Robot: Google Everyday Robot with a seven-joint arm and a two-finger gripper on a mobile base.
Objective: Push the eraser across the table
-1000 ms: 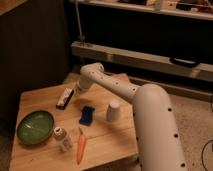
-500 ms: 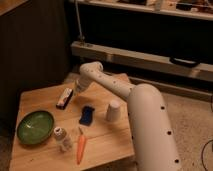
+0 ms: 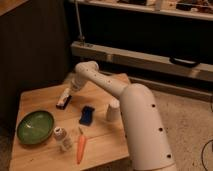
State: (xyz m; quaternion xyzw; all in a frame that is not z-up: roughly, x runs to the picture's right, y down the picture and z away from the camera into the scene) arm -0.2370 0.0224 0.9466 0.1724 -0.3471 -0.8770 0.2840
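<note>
The eraser [image 3: 63,100], a small black block with a white strip on top, lies at the far left part of the light wooden slatted table [image 3: 40,95]. My gripper [image 3: 70,91] reaches down from the white arm's bend and sits right at the eraser's far right end, seemingly touching it. The arm crosses the table's right side.
A green bowl [image 3: 35,127] sits at the near left. A small jar [image 3: 61,136] and a carrot [image 3: 80,147] lie near the front edge. A rounded blue block [image 3: 87,115] and a white cup [image 3: 113,110] stand mid-table. A dark shelf unit runs behind the table.
The arm has shifted only slightly. The eraser has not moved, with the gripper staying at its end.
</note>
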